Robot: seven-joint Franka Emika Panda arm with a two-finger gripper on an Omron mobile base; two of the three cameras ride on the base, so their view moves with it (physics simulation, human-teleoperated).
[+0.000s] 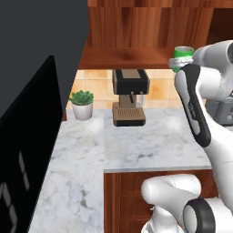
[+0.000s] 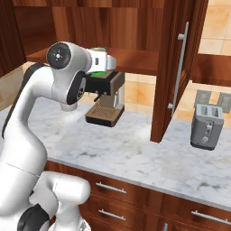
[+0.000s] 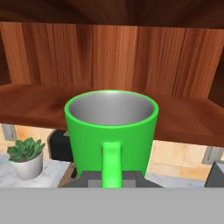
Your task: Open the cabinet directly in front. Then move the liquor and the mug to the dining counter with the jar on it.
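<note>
The bright green mug [image 3: 111, 131] stands upright right before the hand camera, its loop handle turned toward the lens and its pale inside showing. My gripper [image 3: 111, 178] is shut on the mug at the handle side. From the base, the mug [image 1: 183, 51] [image 2: 98, 67] hangs level with the lower shelf of the cabinet [image 3: 48, 98], at its front edge. The cabinet [image 2: 126, 31] is open, and its right door [image 2: 173, 67] swings out toward me with its grey bar handle [image 2: 181, 67]. The liquor, the dining counter and the jar are out of view.
A dark coffee machine [image 1: 129, 98] [image 2: 106, 101] stands on the marble worktop [image 1: 145, 145] under the cabinet. A potted plant [image 1: 82, 104] sits to its left, a toaster [image 2: 206, 126] far right. A tall black appliance [image 1: 27, 136] walls the left side. Drawers [image 2: 113, 189] lie below.
</note>
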